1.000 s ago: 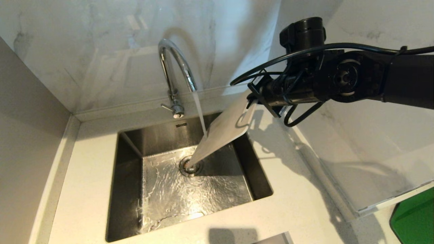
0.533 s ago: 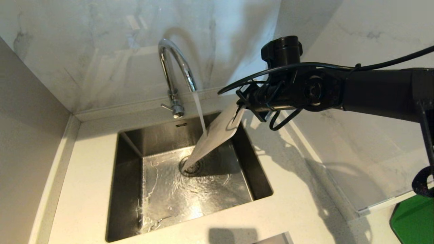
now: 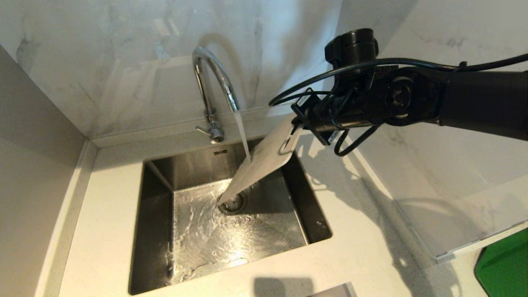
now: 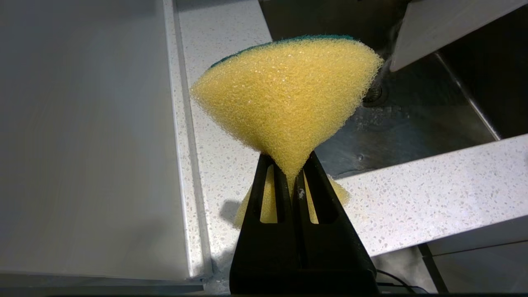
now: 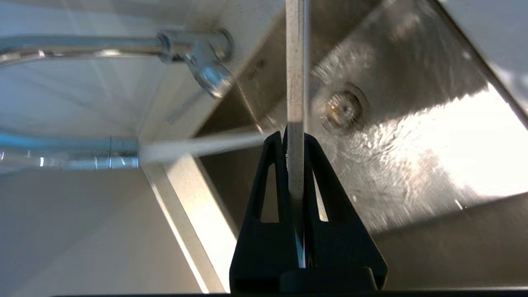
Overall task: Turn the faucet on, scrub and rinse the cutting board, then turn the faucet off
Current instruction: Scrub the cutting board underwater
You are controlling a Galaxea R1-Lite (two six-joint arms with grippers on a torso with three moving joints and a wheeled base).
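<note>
The chrome faucet (image 3: 212, 82) runs, its stream falling on the cream-white cutting board (image 3: 262, 163). The board hangs tilted over the steel sink (image 3: 156, 214), lower corner near the drain (image 3: 233, 203). My right gripper (image 3: 298, 123) is shut on the board's handle end; in the right wrist view the board's edge (image 5: 296, 90) is clamped between the fingers of the gripper (image 5: 295, 138), with the faucet (image 5: 194, 49) and water stream beside it. My left gripper (image 4: 293, 161) stays parked near the sink's front counter, shut on a pinched yellow sponge (image 4: 288, 95). It is outside the head view.
Marble walls close in behind and to the right of the sink. A pale speckled counter (image 3: 363, 247) surrounds the basin. A green flat thing (image 3: 505, 268) lies at the far right. Water sheets across the sink floor.
My right arm dipped lower and leftward with the board half a second ago, then rose again. The board's lower corner shifted slightly left of the drain. Water keeps running.
</note>
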